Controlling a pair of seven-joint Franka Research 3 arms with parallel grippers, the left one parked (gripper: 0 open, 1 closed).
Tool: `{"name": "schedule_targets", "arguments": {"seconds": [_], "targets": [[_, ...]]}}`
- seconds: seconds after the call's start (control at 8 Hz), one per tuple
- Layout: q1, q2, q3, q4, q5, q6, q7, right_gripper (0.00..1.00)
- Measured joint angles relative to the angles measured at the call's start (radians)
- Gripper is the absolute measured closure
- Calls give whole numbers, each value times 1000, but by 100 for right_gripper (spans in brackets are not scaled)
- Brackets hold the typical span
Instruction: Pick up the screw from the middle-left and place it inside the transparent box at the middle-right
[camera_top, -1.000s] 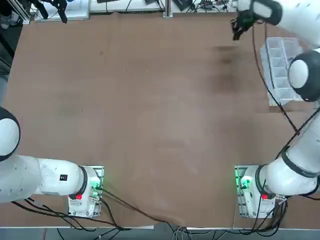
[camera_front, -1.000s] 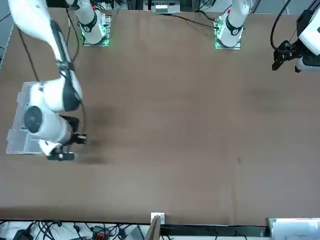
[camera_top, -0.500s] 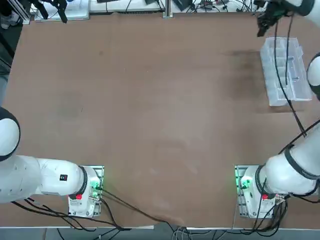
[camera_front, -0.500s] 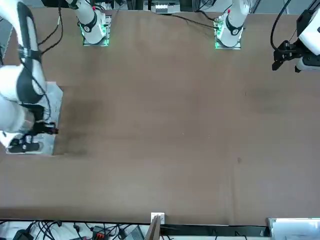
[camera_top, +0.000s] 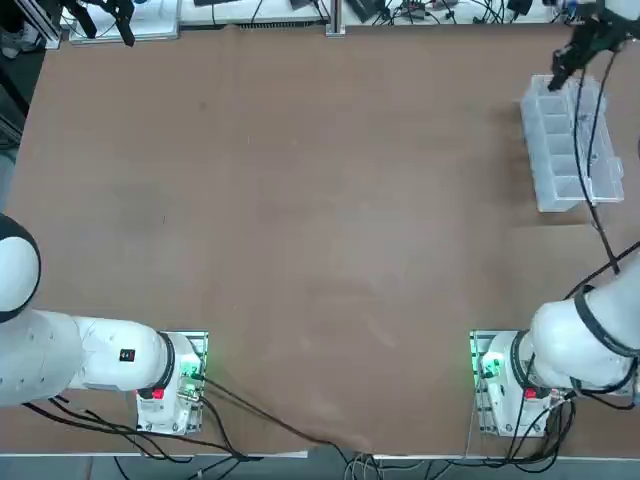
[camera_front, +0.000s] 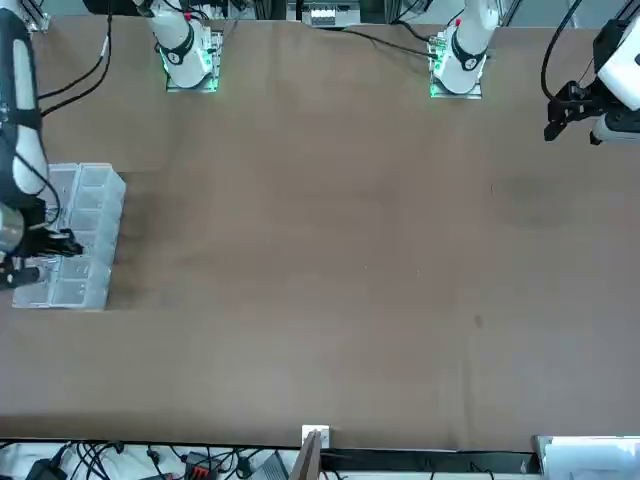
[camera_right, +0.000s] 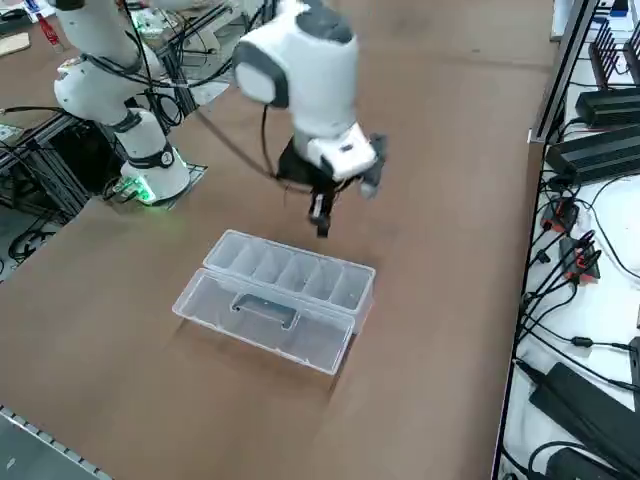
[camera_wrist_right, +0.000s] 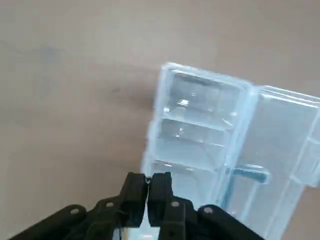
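The right gripper (camera_wrist_right: 148, 176) is keeping its fingers pressed together, leaving no more than a sliver between the tips, where a small rounded glint of metal is showing; I am taking this for the screw (camera_wrist_right: 148, 179), though its shank is not showing clearly. The transparent box (camera_right: 290, 270) is lying open below the fingertips, its row of compartments (camera_wrist_right: 195, 135) reaching out from under them and its clear lid (camera_wrist_right: 280, 130) spreading flat on the far side of that row. The fingers are hanging above the box, so the step in hand is probably lining up for the drop. Doing it well means centring the tips over one compartment, away from the dividers and from the hinge side, then going straight down until they are sitting just over or slightly inside its walls. The squeeze wants to be staying firm all the way, since something this thin could be twisting or slipping out at a knock. Opening should be coming gently and only a little, with the fingers clear of the walls, then rising straight up while checking that the screw is not clinging to a pad.
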Motion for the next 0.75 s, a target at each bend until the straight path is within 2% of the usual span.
{"name": "schedule_targets", "arguments": {"seconds": [0.38, 0.75], "targets": [[-40, 12, 1, -86, 0, 148, -56, 93], [-41, 45, 3, -96, 0, 185, -56, 91]]}}
